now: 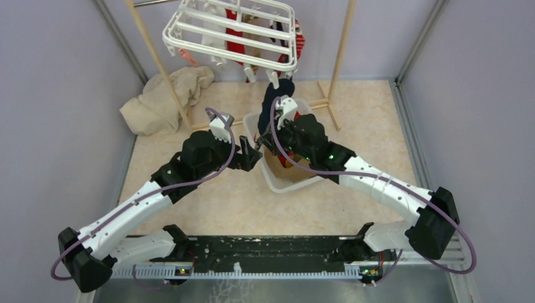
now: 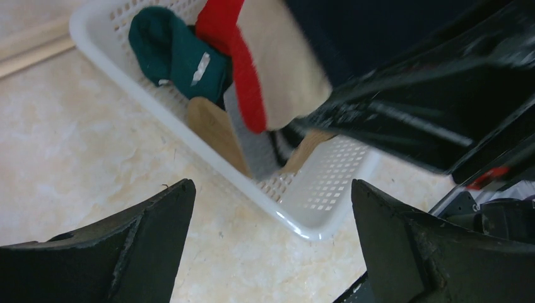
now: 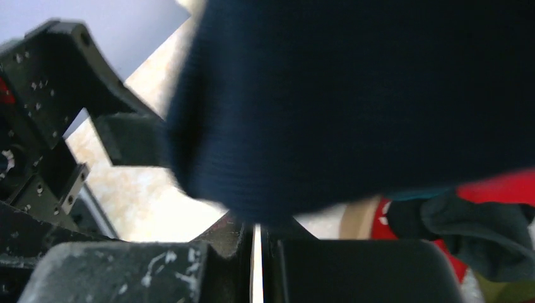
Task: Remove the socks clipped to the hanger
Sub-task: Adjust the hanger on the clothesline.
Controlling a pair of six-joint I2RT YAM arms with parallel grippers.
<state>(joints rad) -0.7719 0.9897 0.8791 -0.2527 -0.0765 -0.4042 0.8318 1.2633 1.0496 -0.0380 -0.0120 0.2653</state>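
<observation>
Over the basket (image 1: 285,184) the right hand (image 3: 255,237) is closed, its two fingers pressed together with only a thin slit between them. A navy sock (image 1: 276,96) hangs down to it, the lower edge meeting the fingertips; whether any fabric is pinched I cannot tell. The top of that sock reaches up to the near corner of the hanger (image 1: 189,39), which hangs tilted above and behind the basket. More socks (image 1: 235,33), red and pale ones, dangle from its clips.

Just left of the basket, the left hand (image 2: 271,252) is spread wide and holds nothing, hovering over the bare surface (image 2: 82,145) with the basket's rim close in front of its fingers.

Inside the basket lie a green sock (image 2: 173,57) and a red-and-beige sock (image 2: 271,69), overlapping at the far end, with the right arm reaching across above them.

Behind and to the left of the basket, a crumpled beige cloth (image 1: 165,100) sits on the surface.
</observation>
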